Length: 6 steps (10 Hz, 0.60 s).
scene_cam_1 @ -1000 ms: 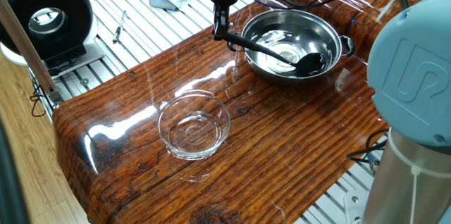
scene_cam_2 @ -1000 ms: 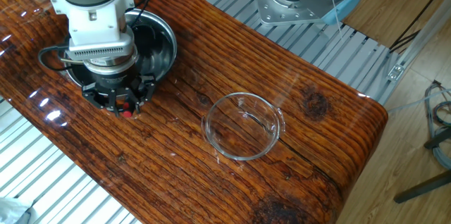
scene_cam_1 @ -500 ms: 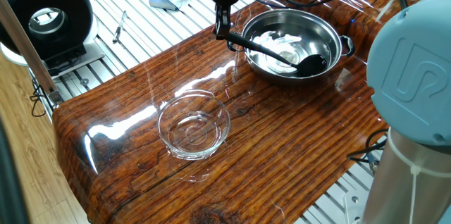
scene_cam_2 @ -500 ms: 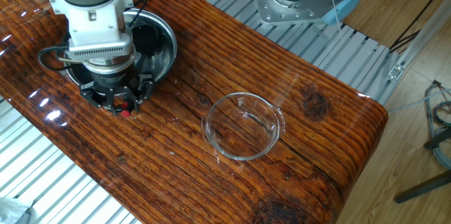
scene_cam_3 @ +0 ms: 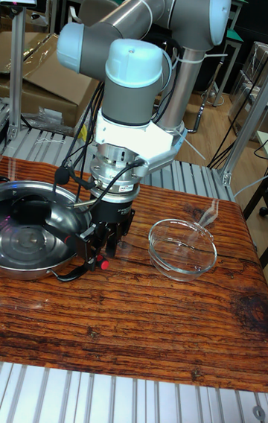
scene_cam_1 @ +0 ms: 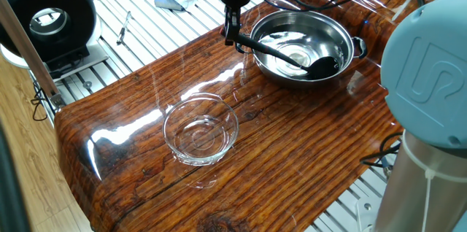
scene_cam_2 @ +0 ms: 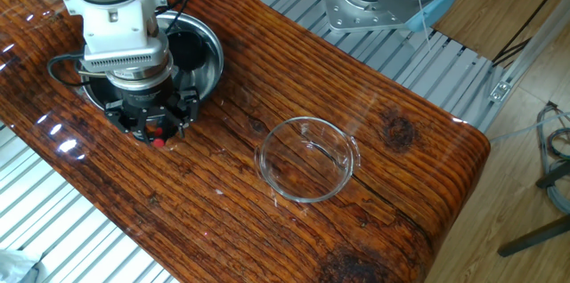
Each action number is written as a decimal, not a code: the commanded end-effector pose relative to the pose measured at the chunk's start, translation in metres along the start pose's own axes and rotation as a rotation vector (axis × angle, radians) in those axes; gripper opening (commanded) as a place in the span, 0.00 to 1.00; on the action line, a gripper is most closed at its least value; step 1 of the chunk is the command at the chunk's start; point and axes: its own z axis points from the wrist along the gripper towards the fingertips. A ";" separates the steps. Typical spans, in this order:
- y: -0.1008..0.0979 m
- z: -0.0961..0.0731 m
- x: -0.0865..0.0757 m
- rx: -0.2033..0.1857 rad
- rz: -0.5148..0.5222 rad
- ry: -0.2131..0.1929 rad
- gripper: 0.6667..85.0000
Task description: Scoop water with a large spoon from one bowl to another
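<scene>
Little has moved since the earlier frames; only the glare on the water (scene_cam_1: 286, 42) has shifted and the gripper (scene_cam_1: 231, 33) has edged slightly, the ladle moving with it; nearest, the glass bowl (scene_cam_1: 201, 129) sits on the wooden table (scene_cam_1: 292, 159), seemingly dry, well apart from the arm, so I judge no transfer done yet and all carrying and pouring left; farther back, the pincer looks pinched on the handle end of the large spoon (scene_cam_1: 284, 55) just outside the rim; beyond it the handle slants over the steel bowl (scene_cam_1: 305, 42), scoop low inside near the far wall.
</scene>
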 end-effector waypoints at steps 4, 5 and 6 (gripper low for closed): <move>-0.007 0.006 0.004 0.011 -0.015 -0.021 0.61; -0.007 0.007 0.005 0.010 -0.014 -0.020 0.61; -0.007 0.008 0.006 0.008 -0.011 -0.020 0.60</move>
